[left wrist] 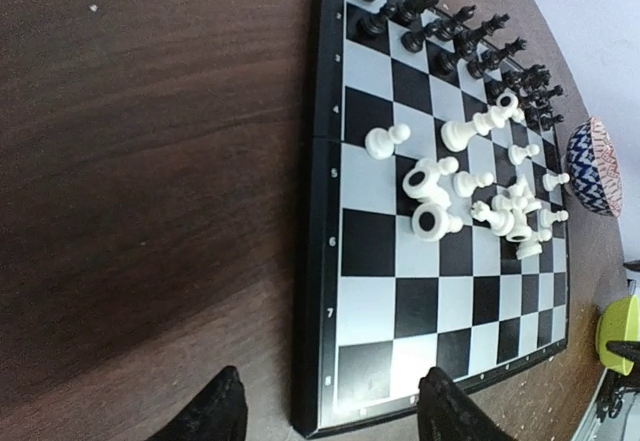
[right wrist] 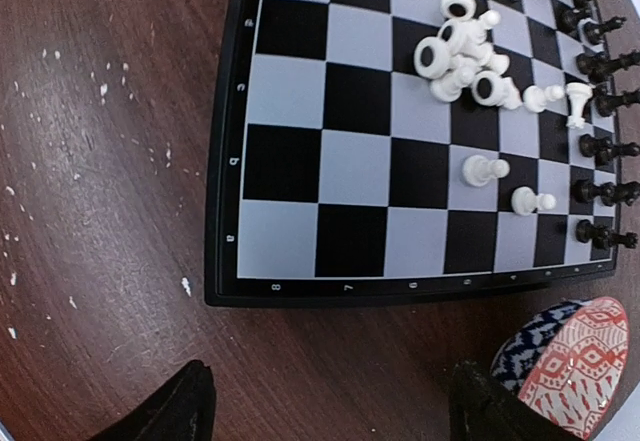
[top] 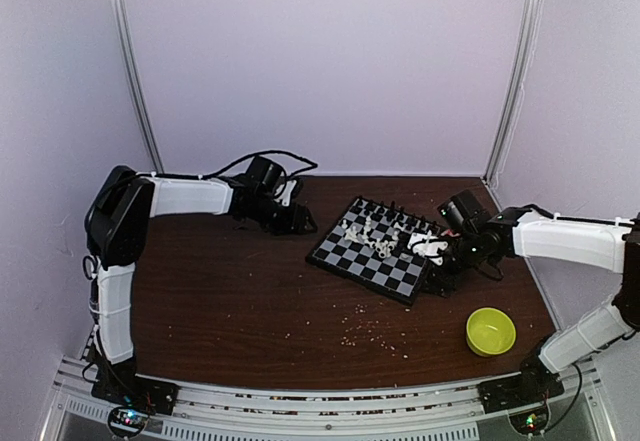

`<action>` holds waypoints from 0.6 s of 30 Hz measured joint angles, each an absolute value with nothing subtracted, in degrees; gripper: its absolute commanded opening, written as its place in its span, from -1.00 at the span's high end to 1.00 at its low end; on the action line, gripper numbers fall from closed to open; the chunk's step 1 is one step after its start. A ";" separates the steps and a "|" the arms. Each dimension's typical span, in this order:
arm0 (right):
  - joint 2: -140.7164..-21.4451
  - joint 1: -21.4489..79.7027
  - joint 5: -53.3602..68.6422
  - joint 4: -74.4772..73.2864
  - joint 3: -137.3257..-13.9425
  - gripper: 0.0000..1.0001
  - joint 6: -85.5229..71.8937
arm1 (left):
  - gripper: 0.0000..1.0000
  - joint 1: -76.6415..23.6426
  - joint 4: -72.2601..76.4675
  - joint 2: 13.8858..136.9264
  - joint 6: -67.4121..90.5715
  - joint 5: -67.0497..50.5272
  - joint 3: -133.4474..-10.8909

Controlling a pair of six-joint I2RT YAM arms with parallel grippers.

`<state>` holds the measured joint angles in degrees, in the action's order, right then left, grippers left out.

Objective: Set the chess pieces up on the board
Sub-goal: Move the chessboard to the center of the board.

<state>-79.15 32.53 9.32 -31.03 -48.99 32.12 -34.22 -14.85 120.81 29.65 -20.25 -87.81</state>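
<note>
My left claw (left wrist: 332, 381) and right claw (right wrist: 330, 371) gape empty; only wrist views show the patterned bowl (right wrist: 572, 361) beside the board (right wrist: 350, 166).

**Three camera views of one tabletop.**
We see the whole scene from high and far, looking down. Our two wrist cameras sit low and close, facing across the flat black-and-grey checkered chessboard (top: 375, 261) from different edges; all three views share it.

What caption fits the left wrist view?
Open left gripper by a board corner; black pieces ranked along one edge, white pieces jumbled mid-board.
</note>
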 measured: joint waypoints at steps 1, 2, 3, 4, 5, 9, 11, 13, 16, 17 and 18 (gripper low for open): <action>-80.05 32.86 8.93 -31.11 -48.99 -0.65 32.25 | -0.12 -34.48 -14.35 122.28 30.57 -20.75 -88.68; -81.21 33.21 8.43 -31.14 -49.01 -0.66 32.62 | -0.07 -34.65 -13.76 123.46 31.38 -21.08 -89.36; -82.35 33.47 8.08 -31.14 -49.04 -0.66 32.77 | -0.05 -34.83 -13.23 124.77 32.32 -21.56 -90.17; -83.44 33.65 7.81 -31.11 -49.08 -0.65 32.86 | -0.03 -34.92 -12.93 125.69 33.01 -21.89 -90.70; -84.55 33.82 7.60 -31.14 -49.19 -0.64 33.04 | -0.01 -34.96 -12.67 126.41 33.74 -22.11 -91.07; -89.32 34.17 6.68 -31.16 -49.69 -0.56 33.91 | 0.05 -34.98 -11.22 128.51 36.25 -22.87 -92.27; -90.94 34.17 6.31 -31.53 -50.43 -0.52 34.54 | 0.07 -34.98 -10.50 128.68 37.15 -23.03 -92.31; -92.31 34.22 6.04 -31.64 -51.53 -0.46 34.98 | 0.10 -34.98 -10.09 128.70 37.78 -23.18 -92.38; -93.78 34.26 5.89 -31.94 -53.36 -0.36 35.86 | 0.15 -34.98 -9.30 128.75 38.54 -23.42 -92.40; -94.30 34.28 5.89 -32.27 -54.02 -0.34 36.07 | 0.15 -34.98 -8.97 128.81 38.83 -23.51 -92.40; -94.72 34.28 5.87 -32.62 -54.48 -0.32 36.29 | 0.16 -34.98 -8.78 128.92 38.98 -23.62 -92.40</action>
